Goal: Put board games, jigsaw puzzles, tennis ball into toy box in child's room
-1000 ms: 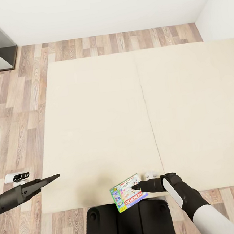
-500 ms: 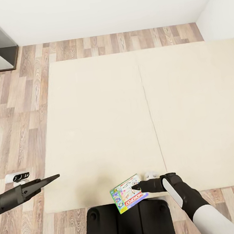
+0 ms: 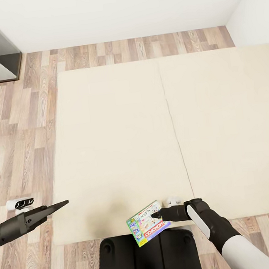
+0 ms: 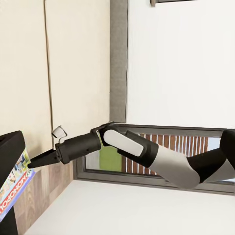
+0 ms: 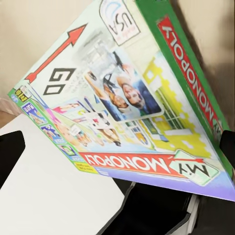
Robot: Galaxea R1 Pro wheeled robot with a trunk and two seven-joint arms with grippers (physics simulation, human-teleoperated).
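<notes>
Black tapered fingers [image 3: 55,207], grey-white forearm [image 3: 244,251], black wrist with a white panel.

head view looks steeply down over bed [image 3: 109,133] and floor, left wrist view faces across at right arm [image 4: 122,147], right wrist view pressed close on board game [image 5: 127,103], game shared by all views

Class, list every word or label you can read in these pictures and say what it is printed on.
"MY MONOPOLY": red banner on the colourful cardboard board game box, held in the right tool.
"MONOPOLY": the box's green side edge.
"GO", with a red arrow: the box's cover.
"USA": a round label on the cover.
The small strip pictures on the cover are too blurred to read.
</notes>
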